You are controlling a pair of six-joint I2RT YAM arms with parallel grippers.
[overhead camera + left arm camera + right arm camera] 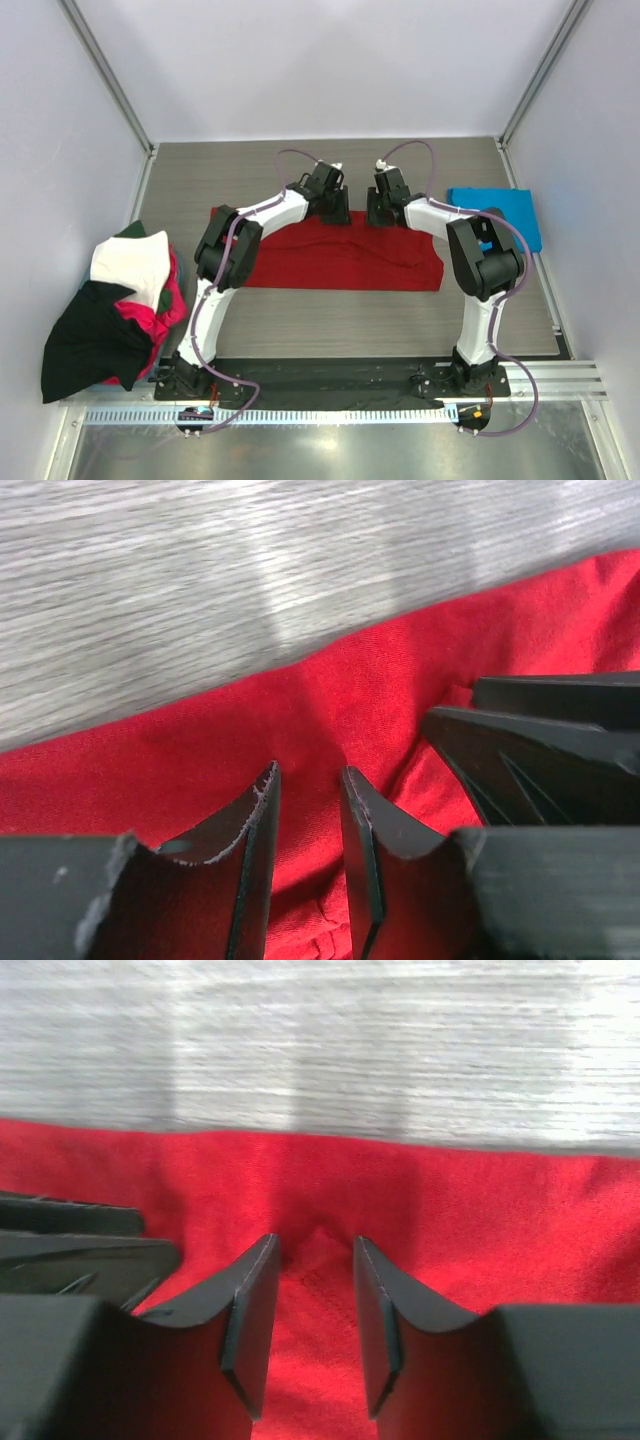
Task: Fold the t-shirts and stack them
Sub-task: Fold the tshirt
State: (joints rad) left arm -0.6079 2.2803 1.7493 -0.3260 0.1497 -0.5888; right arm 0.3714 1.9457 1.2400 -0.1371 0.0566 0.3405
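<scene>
Operator: Fingertips of the left gripper (310,775) are filling the near edge of the left wrist view. What are they touching?

Technician: They are pressing on the red t-shirt (330,695), just inside its far edge. Bare table (200,570) is lying beyond that edge. The jaws are standing a narrow gap apart, and red cloth is showing between them without being clamped.

Operator: What is the right gripper (316,1245) doing?

Technician: It is sitting in the same condition. Its jaws are narrowly parted, its tips are down on the cloth, and a small ridge of the shirt is rising between them.

Operator: Where is the shirt lying relative to the two grippers?

Technician: In the top view it is lying at the middle of the table. Both grippers are sitting close together near the midpoint of its far edge, and most of the cloth is spreading nearer the arm bases than the grippers.

Operator: How is the shirt running?

Technician: It is forming a long band, with its long axis running left to right across the table. Collar and hem are not showing, so which way it is pointing cannot be told.

Operator: Where are the other shirts lying?

Technician: The blue t-shirt (495,215) is lying folded flat at the right edge, close to the red one. A white shirt (130,262), a black shirt (85,345) and a magenta shirt (165,300) are lying heaped at the left edge.
</scene>
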